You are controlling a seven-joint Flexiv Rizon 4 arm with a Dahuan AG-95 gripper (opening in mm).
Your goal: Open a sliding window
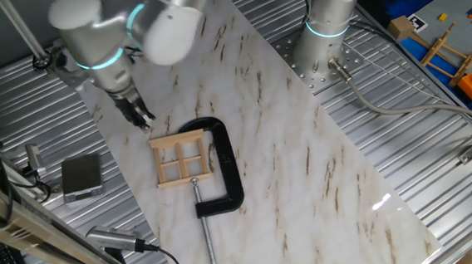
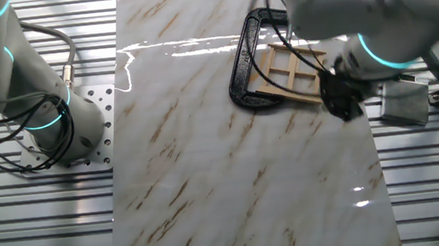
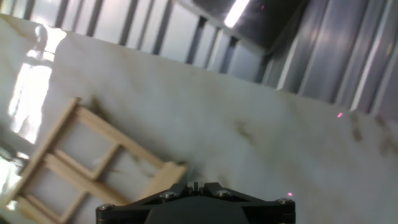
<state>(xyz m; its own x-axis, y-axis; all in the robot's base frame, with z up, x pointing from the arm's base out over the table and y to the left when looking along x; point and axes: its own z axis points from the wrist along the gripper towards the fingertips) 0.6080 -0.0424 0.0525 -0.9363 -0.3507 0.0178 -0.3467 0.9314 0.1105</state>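
The gripper (image 1: pixel 141 115) hangs just beside the window's (image 1: pixel 183 157) corner, holding nothing; its fingers look closed. The window lies flat on the counter (image 1: pixel 305 169), one edge inside the black clamp (image 1: pixel 226 168). The hand view hides the clamp and shows the fingertips at its bottom edge.

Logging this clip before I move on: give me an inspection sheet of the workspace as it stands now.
Surface: marble-patterned board laid over ribbed metal decking.
Job's things: sliding window, light wood with four panes, lies flat on the board, clamped at one edge by a black C-clamp.
Clutter: small grey box on the decking beside the board.
Hand: hand hovers just off a corner of the window, holding nothing; it is shut.
Cables: grey cables loop around the arm base.
Surroundings: coloured toys and tag markers on a mat past the decking.
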